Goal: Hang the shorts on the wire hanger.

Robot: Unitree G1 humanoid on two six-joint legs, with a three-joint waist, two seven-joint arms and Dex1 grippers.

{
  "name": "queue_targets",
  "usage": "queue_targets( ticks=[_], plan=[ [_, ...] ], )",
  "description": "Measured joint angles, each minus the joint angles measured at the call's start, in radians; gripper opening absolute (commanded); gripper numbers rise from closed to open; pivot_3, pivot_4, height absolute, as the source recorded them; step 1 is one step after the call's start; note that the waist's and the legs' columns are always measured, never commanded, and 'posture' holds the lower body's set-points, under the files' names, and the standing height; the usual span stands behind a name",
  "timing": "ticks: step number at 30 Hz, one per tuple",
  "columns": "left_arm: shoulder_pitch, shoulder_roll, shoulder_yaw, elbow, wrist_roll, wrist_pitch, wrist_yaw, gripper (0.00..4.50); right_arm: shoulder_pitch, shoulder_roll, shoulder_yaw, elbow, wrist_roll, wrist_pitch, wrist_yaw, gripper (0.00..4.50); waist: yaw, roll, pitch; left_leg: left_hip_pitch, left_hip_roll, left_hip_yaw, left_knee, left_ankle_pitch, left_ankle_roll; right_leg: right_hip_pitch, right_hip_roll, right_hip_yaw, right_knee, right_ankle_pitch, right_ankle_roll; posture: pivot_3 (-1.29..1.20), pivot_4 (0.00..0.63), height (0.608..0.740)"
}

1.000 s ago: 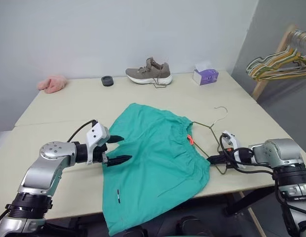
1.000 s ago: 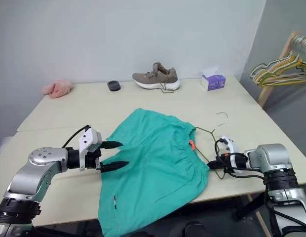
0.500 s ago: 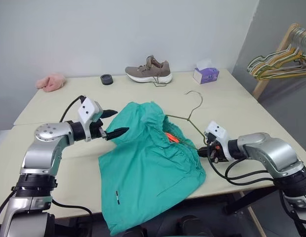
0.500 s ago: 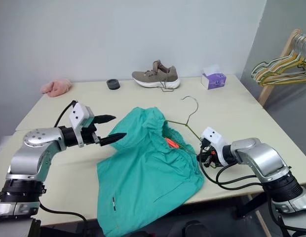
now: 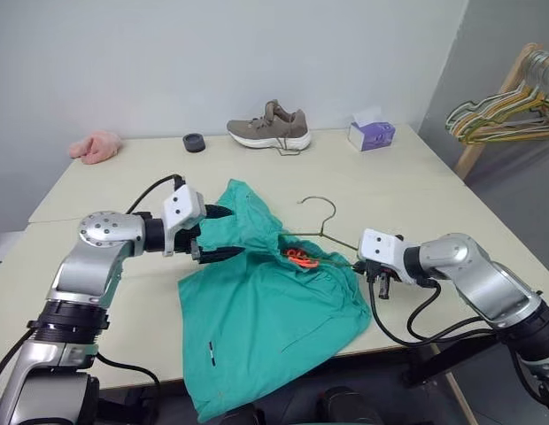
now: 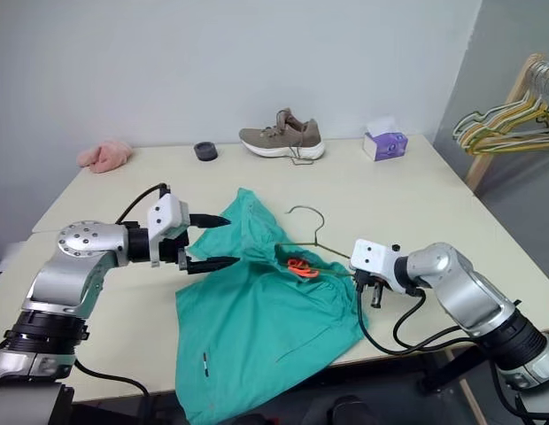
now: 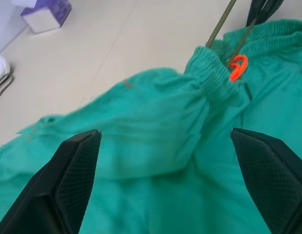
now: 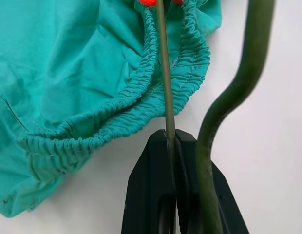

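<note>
We stand in what looks like a plain test room or lab set up for household chores. We see a bare grey-white wall (image 5: 168, 53) and a wide pale beige tabletop (image 5: 434, 186) made of two boards pushed together. Along its far edge sit scattered props: a taupe knit sneaker with a white sole (image 5: 269, 127), a purple tissue box (image 5: 372, 135), a crumpled pink cloth (image 5: 94, 146) and a small black ring-shaped object (image 5: 195, 142). A wooden rack (image 5: 487, 115) with bunched pale hangers (image 5: 505, 119) stands at the right.
</note>
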Motion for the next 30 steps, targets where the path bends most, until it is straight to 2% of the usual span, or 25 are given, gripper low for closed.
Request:
queue_targets(
  ticks=[19,22,30],
  plan=[
    [-0.006,-0.032,-0.109,0.057,0.113,-0.136,-0.029,4.48,-0.017,0.039,0.002,-0.073,-0.111,-0.083,0.048,0.0,-0.005,0.0,0.0,0.001,0.0,0.0,0.002,0.0,0.0,0.0,0.0,0.0,0.004,0.0,0.0,-0.18,0.0,0.74],
    [-0.006,-0.045,-0.109,0.059,0.113,-0.151,-0.036,3.9,-0.027,0.051,0.001,-0.092,-0.11,-0.072,0.053,0.0,-0.005,0.0,0.0,0.001,0.0,0.0,0.002,0.0,0.0,0.0,0.0,0.0,0.004,0.0,0.0,-0.18,0.0,0.74],
    [0.0,-0.063,-0.111,0.059,0.11,-0.143,-0.046,1.36,-0.029,0.059,-0.011,-0.105,-0.111,-0.049,0.069,0.0,-0.005,0.0,0.0,0.001,0.0,-0.001,0.003,0.0,0.0,0.0,0.0,0.0,0.004,0.0,0.0,-0.17,0.0,0.74]
  ],
)
